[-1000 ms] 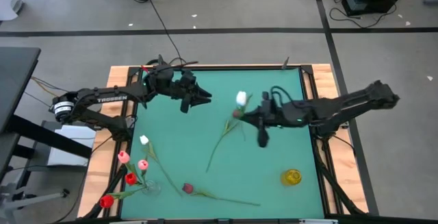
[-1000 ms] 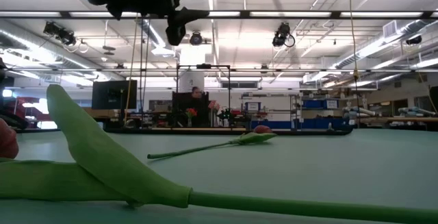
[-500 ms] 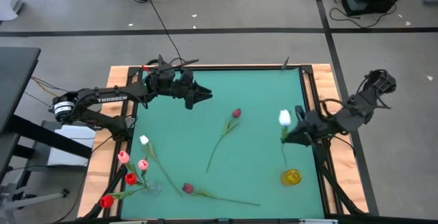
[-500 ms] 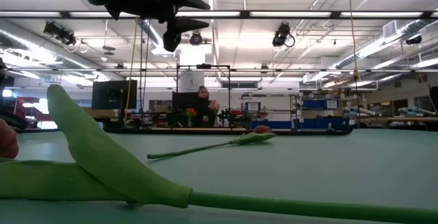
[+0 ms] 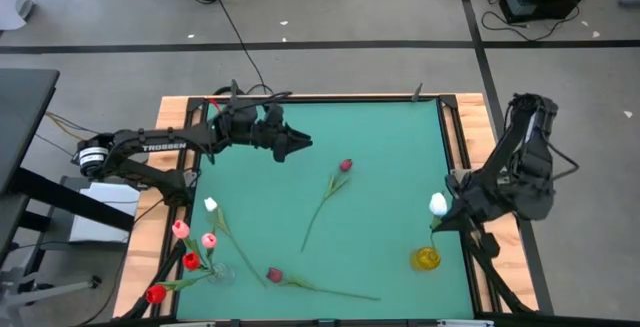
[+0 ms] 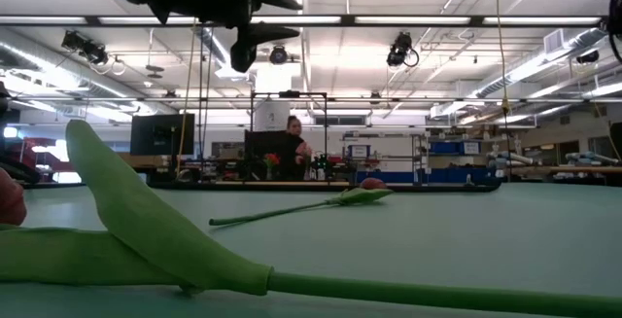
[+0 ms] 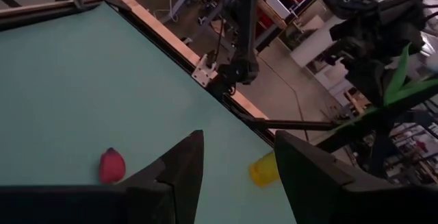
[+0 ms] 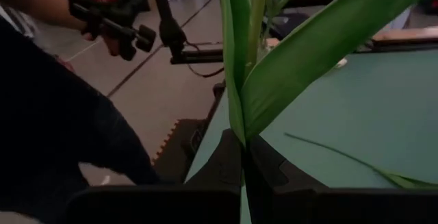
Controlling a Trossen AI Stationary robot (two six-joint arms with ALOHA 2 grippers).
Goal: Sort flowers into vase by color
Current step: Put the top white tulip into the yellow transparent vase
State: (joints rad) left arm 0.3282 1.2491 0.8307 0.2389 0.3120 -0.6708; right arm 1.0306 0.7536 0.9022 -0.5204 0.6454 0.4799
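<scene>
- Right gripper clamped on white tulip stem, above yellow vase.
- Left gripper parted, empty, well apart.
- Red tulip lying mid-table.

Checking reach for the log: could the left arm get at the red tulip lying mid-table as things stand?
Probably yes. The left gripper hangs open above the mat, and the red tulip lies close by with bare mat between them. The right gripper holds the white tulip near the yellow vase, well aside.

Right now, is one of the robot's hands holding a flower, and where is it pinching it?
Yes. The right gripper is shut on the white-headed artificial tulip, pinching its thin green stem at the base of the leaves. The left gripper holds nothing.
</scene>
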